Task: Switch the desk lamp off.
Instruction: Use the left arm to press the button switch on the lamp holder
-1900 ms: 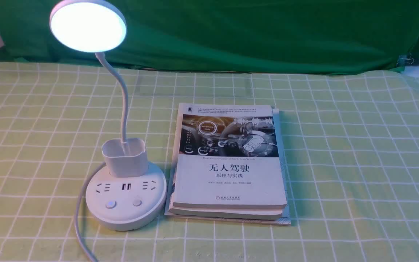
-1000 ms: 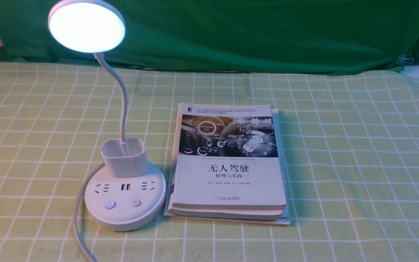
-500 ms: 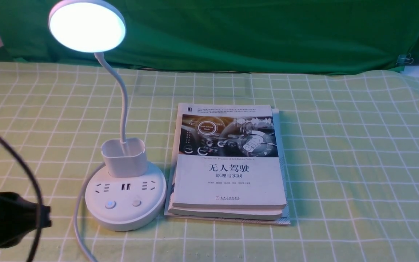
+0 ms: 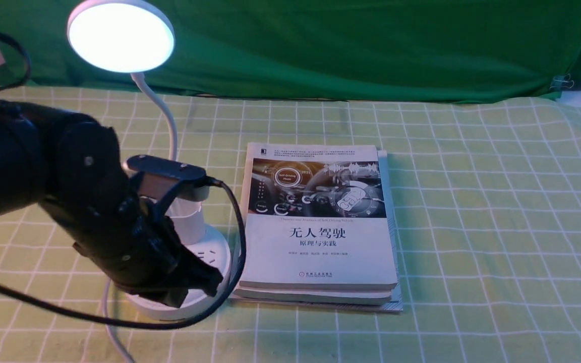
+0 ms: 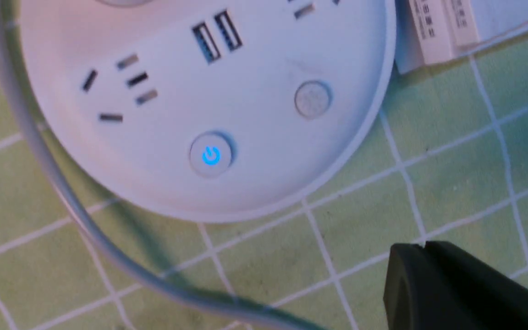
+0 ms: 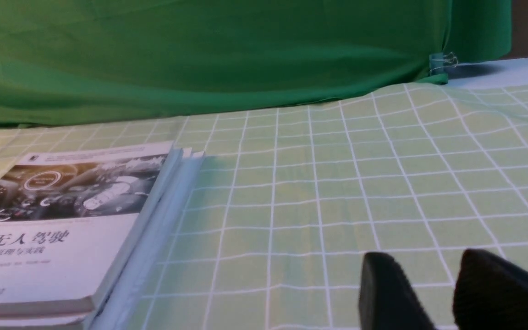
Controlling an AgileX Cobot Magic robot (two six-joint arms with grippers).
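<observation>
Lamp lit, standing left on tabletop, just beside books; power button on base glowing blue. Left end effector low over base's front; clenched. Right end effector released, fingers slightly apart, low over tabletop, near books.

Books sit just right of the desk lamp; its cord skirts the left; tablecloth beyond the books lies open.
</observation>
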